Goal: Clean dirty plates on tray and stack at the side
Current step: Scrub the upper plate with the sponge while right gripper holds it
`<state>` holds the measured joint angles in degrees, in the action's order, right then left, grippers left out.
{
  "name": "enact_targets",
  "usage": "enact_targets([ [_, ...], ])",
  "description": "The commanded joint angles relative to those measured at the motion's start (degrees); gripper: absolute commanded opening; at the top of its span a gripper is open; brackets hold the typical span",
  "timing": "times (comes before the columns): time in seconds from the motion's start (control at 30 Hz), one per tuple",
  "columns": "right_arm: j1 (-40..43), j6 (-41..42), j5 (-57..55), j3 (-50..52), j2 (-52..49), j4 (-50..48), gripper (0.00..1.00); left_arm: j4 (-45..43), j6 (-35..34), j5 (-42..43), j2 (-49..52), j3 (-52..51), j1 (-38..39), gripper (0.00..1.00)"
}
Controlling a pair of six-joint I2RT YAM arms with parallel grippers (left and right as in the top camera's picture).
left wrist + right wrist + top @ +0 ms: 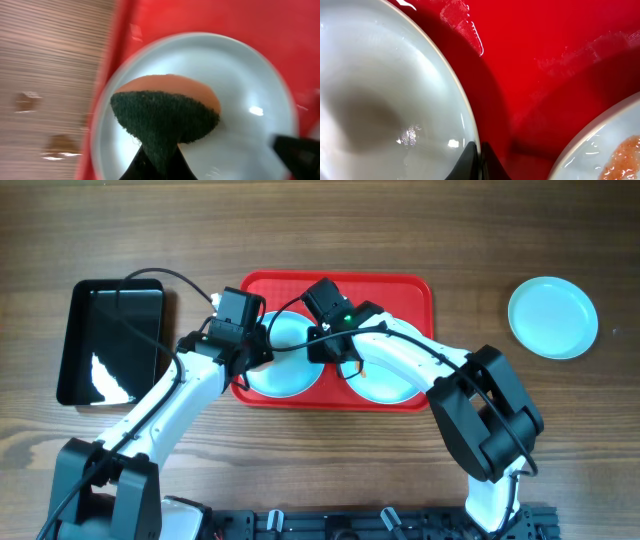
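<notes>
The red tray (405, 288) holds two pale plates. My left gripper (262, 352) is shut on a sponge (165, 115) with a dark green scouring face and an orange back, and holds it above the left plate (290, 370). That plate fills the left wrist view (245, 75). My right gripper (328, 352) is shut on that plate's right rim (470, 120), its fingertips (479, 155) pinching the edge. The right plate (392, 385) carries an orange smear (622, 155). A third plate (552, 317) lies on the table to the right, off the tray.
A smaller glossy black tray (110, 340) sits on the wooden table left of the red tray. Both arms cross over the red tray's side edges. The red tray floor (545, 75) shows between the two plates.
</notes>
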<state>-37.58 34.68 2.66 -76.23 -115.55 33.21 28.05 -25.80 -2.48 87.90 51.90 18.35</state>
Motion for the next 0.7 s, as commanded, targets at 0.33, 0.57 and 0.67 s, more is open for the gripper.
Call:
enact_targets([
  [0.33,0.3,0.0,-1.8,0.2,-0.4,0.3,0.04,-2.3,-0.4,12.0,1.2,-0.5,0.3,0.04],
  [0.57,0.3,0.0,-1.9,0.2,-0.4,0.1,0.04,-6.8,-2.6,14.2,6.9,-0.5,0.5,0.04],
  [0.67,0.3,0.0,-1.9,0.2,-0.4,0.0,0.04,-9.4,-3.0,15.8,9.0,-0.5,1.2,0.04],
])
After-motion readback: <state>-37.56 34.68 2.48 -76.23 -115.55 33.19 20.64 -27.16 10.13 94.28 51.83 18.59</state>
